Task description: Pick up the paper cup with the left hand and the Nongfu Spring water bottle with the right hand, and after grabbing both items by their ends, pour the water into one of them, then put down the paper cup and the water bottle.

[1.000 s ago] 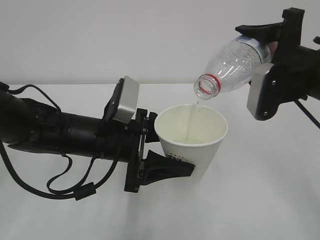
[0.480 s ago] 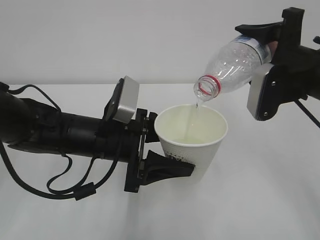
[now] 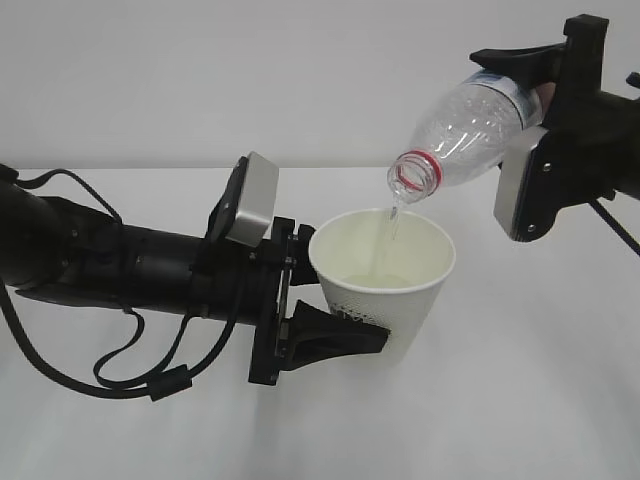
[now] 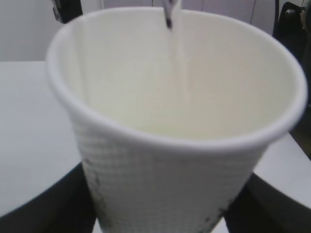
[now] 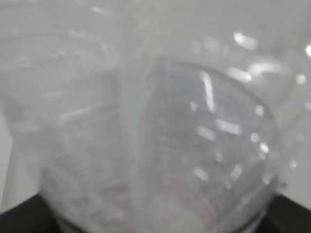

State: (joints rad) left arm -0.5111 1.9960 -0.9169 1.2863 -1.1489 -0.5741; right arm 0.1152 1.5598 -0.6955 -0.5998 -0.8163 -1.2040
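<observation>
Left gripper (image 3: 335, 335) clasps paper cup (image 3: 385, 285), right gripper (image 3: 545, 95) clasps tilted water bottle (image 3: 465, 130) above plain white table (image 3: 520, 400); bare pale wall (image 3: 250, 80) behind.

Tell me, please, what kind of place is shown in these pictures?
Probably a robot test bench or lab, not a home: a bare white table against a plain white wall, with only the paper cup and water bottle in the grippers.

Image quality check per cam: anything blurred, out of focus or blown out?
Exterior view: sharp, even soft light, faint shadows on the table. Left wrist view: paper cup fills the frame, near rim soft. Right wrist view: water bottle too close, fully defocused, glare specks on the plastic.
</observation>
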